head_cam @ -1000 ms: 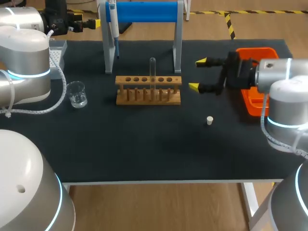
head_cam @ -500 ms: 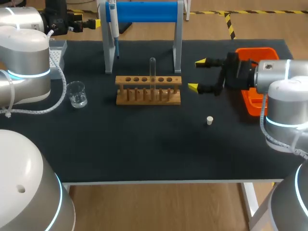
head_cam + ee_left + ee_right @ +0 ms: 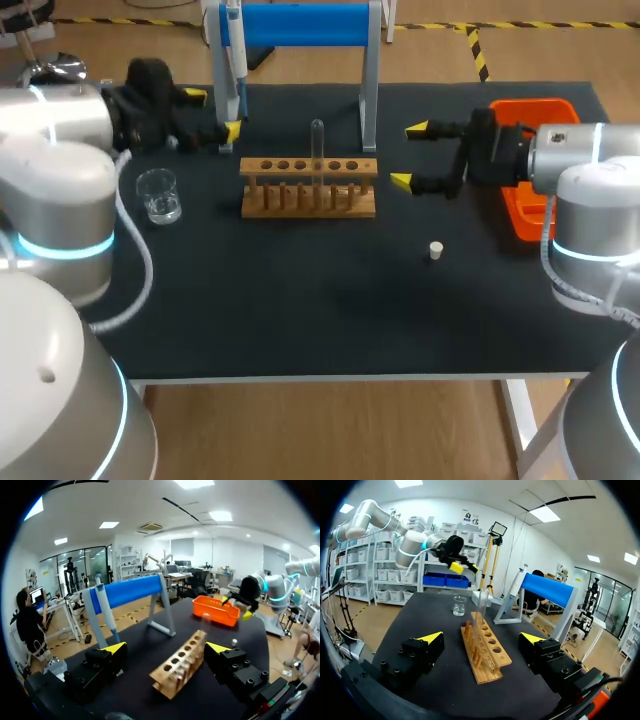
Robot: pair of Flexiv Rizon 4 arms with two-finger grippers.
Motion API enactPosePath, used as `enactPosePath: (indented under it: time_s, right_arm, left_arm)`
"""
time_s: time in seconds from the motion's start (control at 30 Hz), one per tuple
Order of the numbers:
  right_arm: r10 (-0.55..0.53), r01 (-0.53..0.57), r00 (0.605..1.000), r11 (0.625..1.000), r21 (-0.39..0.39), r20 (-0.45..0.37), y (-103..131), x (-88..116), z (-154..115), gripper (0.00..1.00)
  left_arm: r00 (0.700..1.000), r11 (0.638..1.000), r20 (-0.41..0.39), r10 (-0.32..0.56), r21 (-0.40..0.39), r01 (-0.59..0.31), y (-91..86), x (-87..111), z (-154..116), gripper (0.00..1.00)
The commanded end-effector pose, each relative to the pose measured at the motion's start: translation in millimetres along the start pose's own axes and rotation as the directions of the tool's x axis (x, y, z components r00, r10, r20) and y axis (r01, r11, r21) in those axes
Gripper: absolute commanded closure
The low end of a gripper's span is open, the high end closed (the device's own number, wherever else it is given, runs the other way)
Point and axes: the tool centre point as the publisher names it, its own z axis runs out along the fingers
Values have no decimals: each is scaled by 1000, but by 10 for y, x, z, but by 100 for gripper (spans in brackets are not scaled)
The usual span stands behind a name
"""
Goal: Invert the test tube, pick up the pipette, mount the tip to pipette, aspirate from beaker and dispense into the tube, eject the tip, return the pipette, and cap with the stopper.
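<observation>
I take this to be the opening step. The test tube (image 3: pixel 317 150) stands in the wooden rack (image 3: pixel 308 190) with its rounded end up, so the inversion looks not yet done, though I cannot make out its mouth.

My right gripper (image 3: pixel 410 155) is lined up for that job. It hovers just beside the rack's right end, its fingers spread wide with nothing between them, pointing along the row of holes toward the tube. The right arm (image 3: pixel 590 190) comes in low over the orange tray (image 3: pixel 545 105) with its wrist level.

My left gripper (image 3: pixel 214 113) is also wide and empty. It sits at the back left of the bench (image 3: pixel 300 300), near the left leg of the blue-barred stand (image 3: pixel 300 22). The pipette (image 3: pixel 234 50) hangs there, above and beside the fingers, not between them. The left arm (image 3: pixel 60 190) comes in from the near left corner. The beaker (image 3: pixel 160 195) stands left of the rack, nearer me than that gripper, and seems to hold clear liquid. The white stopper (image 3: pixel 435 250) lies on the bench in front of the right gripper, well apart from the tube.

For the next move, I'd ease the right gripper in and up to the glass above the rack. Then I'd close on it gently and lift straight out of the hole before turning it. The glass is thin and slick, so an off-centre squeeze could let it slip or drag the rack. I'd keep the left gripper off the pipette until the tube is reseated.
</observation>
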Motion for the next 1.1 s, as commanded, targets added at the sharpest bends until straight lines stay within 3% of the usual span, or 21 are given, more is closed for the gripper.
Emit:
enactPosePath:
  time_s: [0.03, 0.27, 0.5, 0.6, 1.1]
  right_arm:
    - [-1, 1, 1000, 1000, -2, 2, -6, 8, -4, 0]
    - [-1, 1, 1000, 1000, -2, 2, -6, 8, -4, 0]
    - [-1, 1, 1000, 1000, -2, 2, -6, 8, -4, 0]
    - [-1, 1, 1000, 1000, -2, 2, -6, 8, -4, 0]
    - [-1, 1, 1000, 1000, -2, 2, -6, 8, -4, 0]
  left_arm:
    - [1000, 998, 28, 10, 59, -12, 218, 471, -234, 0]
    - [999, 996, 23, 40, 82, -42, 271, 578, -280, 0]
    - [999, 998, -47, 28, 58, -25, 372, 623, -240, 0]
    - [996, 996, -83, 37, 87, -30, 380, 647, -229, 0]
    - [996, 996, -83, 37, 87, -30, 380, 647, -229, 0]
